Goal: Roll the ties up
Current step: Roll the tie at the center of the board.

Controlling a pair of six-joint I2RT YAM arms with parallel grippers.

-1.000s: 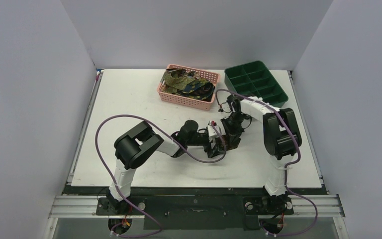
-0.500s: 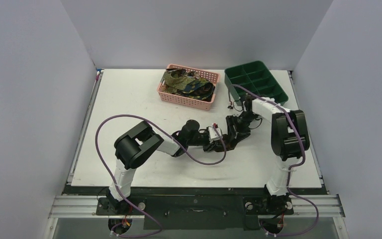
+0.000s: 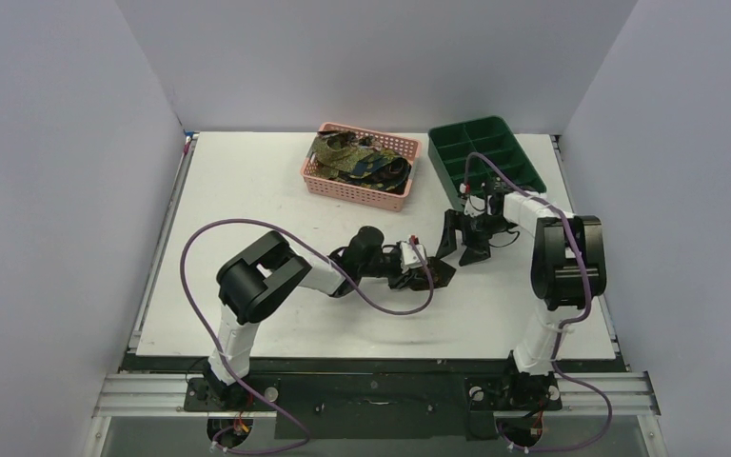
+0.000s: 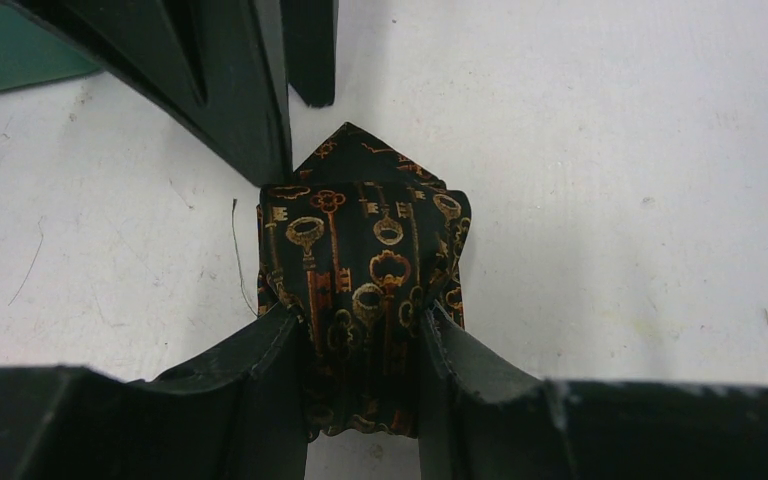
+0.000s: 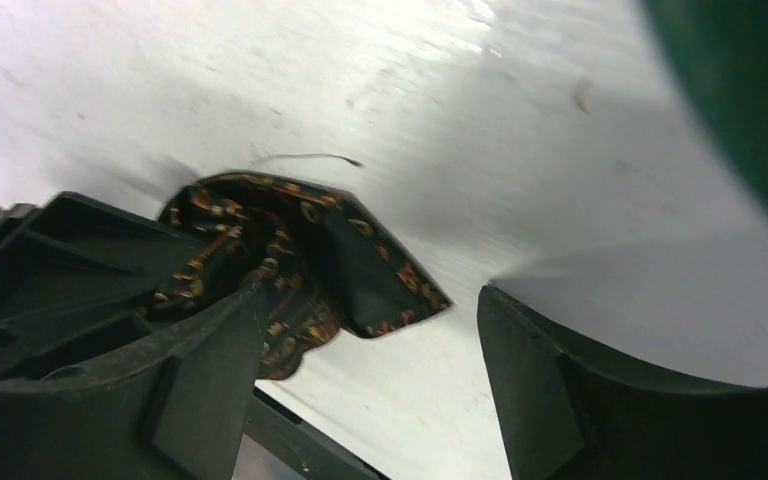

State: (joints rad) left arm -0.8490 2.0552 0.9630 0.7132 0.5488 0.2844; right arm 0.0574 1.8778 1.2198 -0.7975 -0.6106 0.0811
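The left gripper [image 3: 435,273] lay low over the white table [image 3: 247,190], a little right of centre, its jaws closed on a rolled tie [image 4: 365,250]. In the left wrist view the two black fingers [image 4: 260,370] pinched the near end of the roll from either side. The tie was dark fabric printed with gold and orange keys, wound into a compact bundle that rested on the table, and its pointed tip stuck out on the far side.

The right gripper [image 3: 462,248] stood just beyond that bundle with its jaws spread wide, holding nothing. In the right wrist view the tie sat near the left finger [image 5: 210,390] and bare table showed in front of the other. From the left wrist camera, the right gripper's dark fingers appeared just past the tie's tip — whether they touched the fabric could not be told.

At the back of the table a pink mesh basket [image 3: 319,176] held a loose heap of more ties [image 3: 357,157]. The green tray [image 3: 471,126] with its compartments stood just beside the basket on the right — behind the right arm's wrist.
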